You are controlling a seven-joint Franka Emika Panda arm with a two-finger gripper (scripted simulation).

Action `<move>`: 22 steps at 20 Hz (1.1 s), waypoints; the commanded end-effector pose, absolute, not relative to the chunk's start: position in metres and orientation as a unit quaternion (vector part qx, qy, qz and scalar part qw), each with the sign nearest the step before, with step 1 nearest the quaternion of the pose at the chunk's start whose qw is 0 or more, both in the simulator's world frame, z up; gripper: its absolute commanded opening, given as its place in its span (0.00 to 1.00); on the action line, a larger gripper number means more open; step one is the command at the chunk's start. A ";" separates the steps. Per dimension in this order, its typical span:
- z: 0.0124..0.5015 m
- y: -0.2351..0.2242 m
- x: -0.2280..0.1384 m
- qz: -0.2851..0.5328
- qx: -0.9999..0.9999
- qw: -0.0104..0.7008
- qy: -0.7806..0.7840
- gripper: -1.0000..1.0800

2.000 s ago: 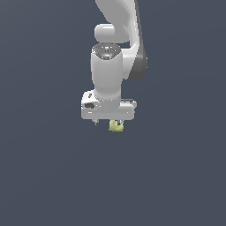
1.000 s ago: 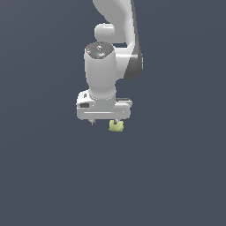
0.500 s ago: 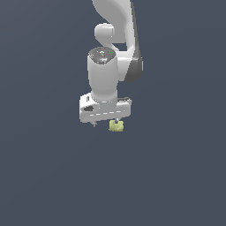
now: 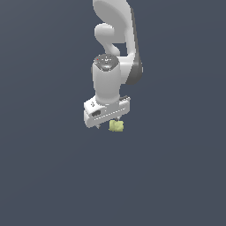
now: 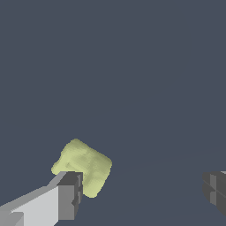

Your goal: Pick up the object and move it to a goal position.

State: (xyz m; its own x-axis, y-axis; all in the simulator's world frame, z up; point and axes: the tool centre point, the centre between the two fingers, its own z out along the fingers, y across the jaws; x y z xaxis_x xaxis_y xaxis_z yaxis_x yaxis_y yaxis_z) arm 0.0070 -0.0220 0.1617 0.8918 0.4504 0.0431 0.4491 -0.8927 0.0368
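While the whole scene sits against one flat slate-grey surface, the white arm is by far the biggest thing to look at, coming down from twelve o'clock in the exterior view and bending through a rounded joint with a dark cap before it turns straight downward. Below that hangs the tool, a white block-shaped hand set slightly askew, its fingertips barely showing under the body from this side. In the wrist view the fingers are plainly spread wide, dark grey pads well apart with bare grey surface between them, so the tool is open and holding nothing. Smallest of all is the object, a pale yellow-green lump with a bumpy, irregular outline. It lies just beside one finger pad, on the inner side of it and partly behind it, at about five o'clock from the tool's body in the exterior view.
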 end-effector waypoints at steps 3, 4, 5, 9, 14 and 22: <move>0.150 -0.017 -0.001 0.020 0.955 0.014 0.297 0.96; 0.148 -0.016 -0.003 0.019 0.950 0.014 0.311 0.96; 0.146 -0.015 -0.004 0.018 0.945 0.014 0.326 0.96; 0.136 -0.011 -0.011 0.014 0.924 0.013 0.382 0.96; 0.125 -0.005 -0.021 0.009 0.892 0.012 0.451 0.96; 0.108 0.005 -0.036 0.004 0.831 0.008 0.556 0.96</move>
State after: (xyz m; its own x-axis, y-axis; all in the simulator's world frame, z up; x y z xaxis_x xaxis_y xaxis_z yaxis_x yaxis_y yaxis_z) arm -0.0333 0.0030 0.1110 0.4248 0.9053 -0.0013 0.9051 -0.4247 0.0193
